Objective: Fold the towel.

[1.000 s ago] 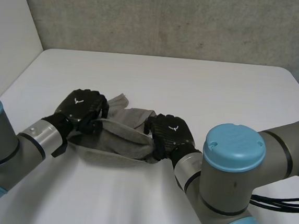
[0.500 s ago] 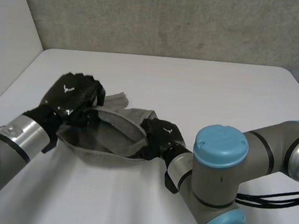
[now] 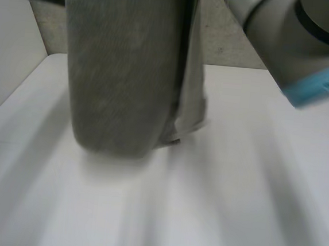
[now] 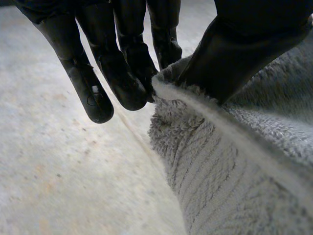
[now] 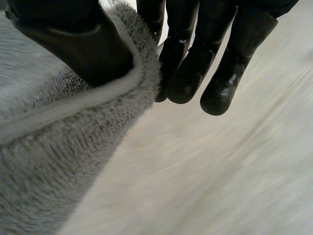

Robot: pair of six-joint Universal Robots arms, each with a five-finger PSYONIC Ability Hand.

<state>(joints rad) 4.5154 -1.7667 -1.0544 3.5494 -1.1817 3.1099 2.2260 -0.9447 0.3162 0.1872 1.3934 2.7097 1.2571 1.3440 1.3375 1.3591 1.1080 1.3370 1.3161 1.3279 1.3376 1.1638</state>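
Note:
The grey towel hangs high above the white table, its lower end just over the tabletop. In the left wrist view my left hand pinches the towel's hemmed edge between thumb and fingers. The right wrist view has my right hand pinching the towel's edge the same way, thumb on one side and fingers on the other. My right arm is raised at the upper right of the head view.
A grey wall stands behind the table's far edge. A pale wall runs along the table's left side. Bare tabletop lies in front of and to the right of the hanging towel.
Both hands have risen from the table with the towel, which now hangs down from them. The right hand shut on the towel's edge during this time.

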